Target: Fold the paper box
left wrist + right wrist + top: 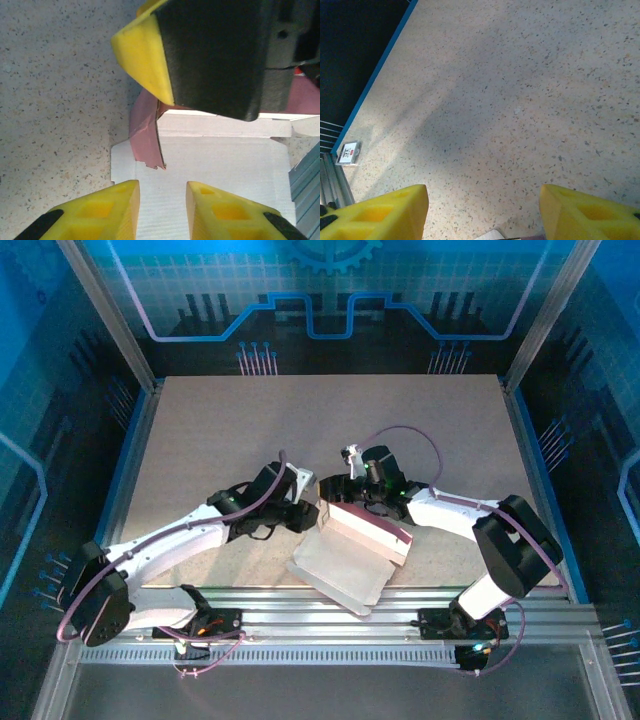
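Left gripper (162,187) parted, empty, above box (215,165). Right gripper (483,192) spread wide, empty, at its far edge. We should brace upright side, press flap squarely along crease.

top: high, near side, whole table (250,420) | L wrist: close, paper box (210,165) shared w/ top | R wrist: close, faces table
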You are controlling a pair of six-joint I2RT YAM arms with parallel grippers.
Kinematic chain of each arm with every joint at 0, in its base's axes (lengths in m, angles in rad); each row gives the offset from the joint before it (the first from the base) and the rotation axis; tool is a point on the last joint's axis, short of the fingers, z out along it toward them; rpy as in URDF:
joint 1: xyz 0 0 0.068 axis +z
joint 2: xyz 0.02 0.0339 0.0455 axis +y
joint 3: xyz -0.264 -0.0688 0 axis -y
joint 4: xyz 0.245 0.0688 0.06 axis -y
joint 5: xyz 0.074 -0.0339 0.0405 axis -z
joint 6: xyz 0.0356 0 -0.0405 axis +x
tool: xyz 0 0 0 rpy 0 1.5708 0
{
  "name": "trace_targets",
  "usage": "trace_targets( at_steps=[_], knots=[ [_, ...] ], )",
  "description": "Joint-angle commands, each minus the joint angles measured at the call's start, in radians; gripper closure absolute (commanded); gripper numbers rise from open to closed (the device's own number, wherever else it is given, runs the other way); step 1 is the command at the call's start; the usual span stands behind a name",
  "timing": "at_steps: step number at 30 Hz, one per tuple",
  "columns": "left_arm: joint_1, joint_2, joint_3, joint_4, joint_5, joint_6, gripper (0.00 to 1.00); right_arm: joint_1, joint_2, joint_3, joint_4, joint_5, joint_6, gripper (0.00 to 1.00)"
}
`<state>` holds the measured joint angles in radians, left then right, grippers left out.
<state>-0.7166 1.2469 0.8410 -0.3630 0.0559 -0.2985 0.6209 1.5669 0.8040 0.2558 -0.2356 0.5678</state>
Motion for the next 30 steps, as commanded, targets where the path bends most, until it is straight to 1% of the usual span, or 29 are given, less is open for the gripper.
trace_targets(
  at_steps=[1,6,8,10,13,18,22,26,30],
  knots=[
    [-0.001,-0.035,0.029,-0.047,-0.011,-0.022,0.69,0.019,0.003,-0.035,-0.107,0.062,-0.057,0.39],
    [0.037,-0.050,-0.023,-0.024,-0.013,-0.035,0.70,0.019,-0.010,-0.040,-0.114,0.068,-0.068,0.39],
    [0.058,-0.057,-0.064,0.025,0.014,-0.048,0.69,0.019,-0.013,-0.043,-0.114,0.067,-0.069,0.39],
    [0.070,-0.068,-0.116,0.111,0.057,-0.050,0.62,0.019,-0.014,-0.045,-0.113,0.064,-0.071,0.39],
    [0.070,-0.062,-0.160,0.203,0.070,-0.041,0.61,0.019,-0.013,-0.043,-0.114,0.058,-0.071,0.39],
    [0.068,0.003,-0.170,0.292,0.093,-0.003,0.59,0.018,-0.005,-0.037,-0.119,0.047,-0.069,0.39],
    [0.069,0.018,-0.189,0.373,0.103,0.006,0.57,0.016,0.002,-0.034,-0.116,0.038,-0.063,0.39],
    [0.067,0.041,-0.184,0.397,0.123,0.022,0.56,-0.002,0.008,-0.043,-0.088,0.004,-0.037,0.40],
    [0.061,0.062,-0.181,0.405,0.120,0.036,0.56,-0.011,0.013,-0.047,-0.077,-0.016,-0.025,0.40]
  ],
)
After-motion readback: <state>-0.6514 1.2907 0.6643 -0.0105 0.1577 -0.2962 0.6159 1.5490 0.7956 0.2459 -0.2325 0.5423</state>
